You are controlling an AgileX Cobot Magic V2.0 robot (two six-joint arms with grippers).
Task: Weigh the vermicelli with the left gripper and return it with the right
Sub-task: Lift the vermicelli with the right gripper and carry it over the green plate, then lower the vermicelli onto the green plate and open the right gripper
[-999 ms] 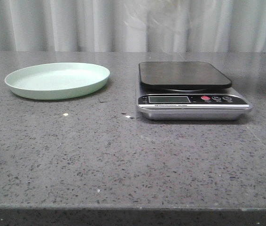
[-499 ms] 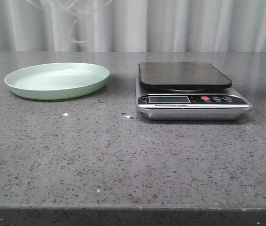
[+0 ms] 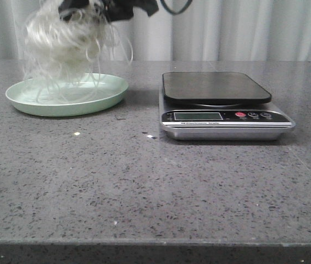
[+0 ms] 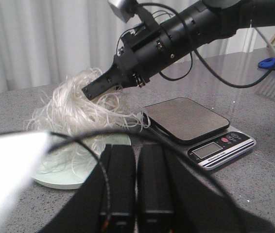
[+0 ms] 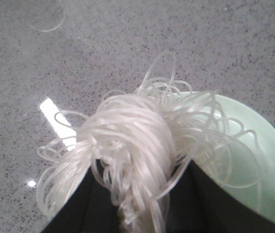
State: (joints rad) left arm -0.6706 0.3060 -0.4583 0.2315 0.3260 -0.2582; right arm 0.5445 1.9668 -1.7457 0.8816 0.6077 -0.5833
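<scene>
Our right claw is clamped on the vermicelli, dangling it right below itself over the green plate. Left claw sits pinched shut, empty, scale off beside.

Grey speckled stone table backed by white pleated curtain. Pale green round plastic plate at left. Silver digital kitchen scale with bare black platform at right, well apart from plate. Blue cloth far off.
</scene>
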